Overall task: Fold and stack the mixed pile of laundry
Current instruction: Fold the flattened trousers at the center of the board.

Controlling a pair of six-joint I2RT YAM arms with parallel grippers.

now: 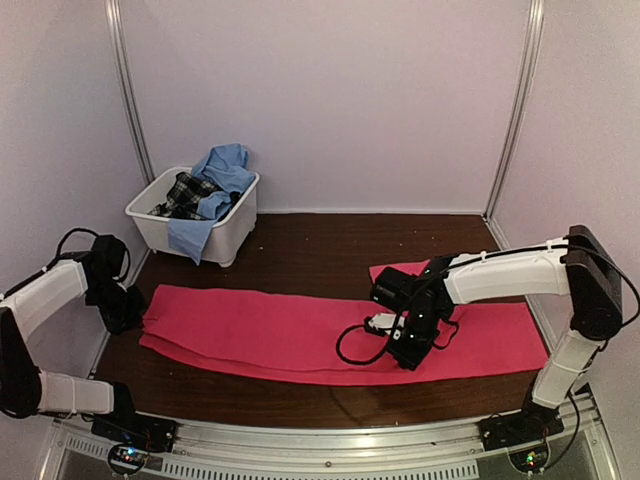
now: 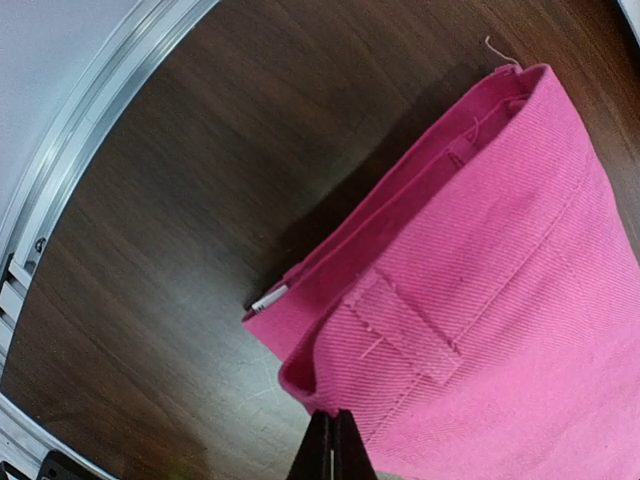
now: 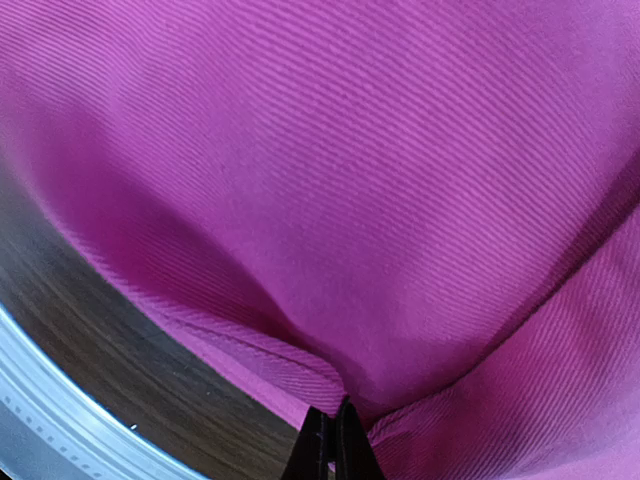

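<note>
– Pink twill trousers (image 1: 300, 335) flat across table (image 1: 310, 245), waistband (image 2: 330, 310) twd left. Soft, light, some body; low slip risk
– Jaws?
– Right gripper (image 3: 335, 440) clenched on a pinched-up fold, mid-leg. Left gripper (image 2: 330, 445) clenched at waistband edge; cloth betw. tips, can't tell
– Best hold?
– Waistband/hems, thicker seams. Blue shirt (image 1: 225, 165) & plaid garment (image 1: 185, 192) in white tub (image 1: 225, 240)
</note>
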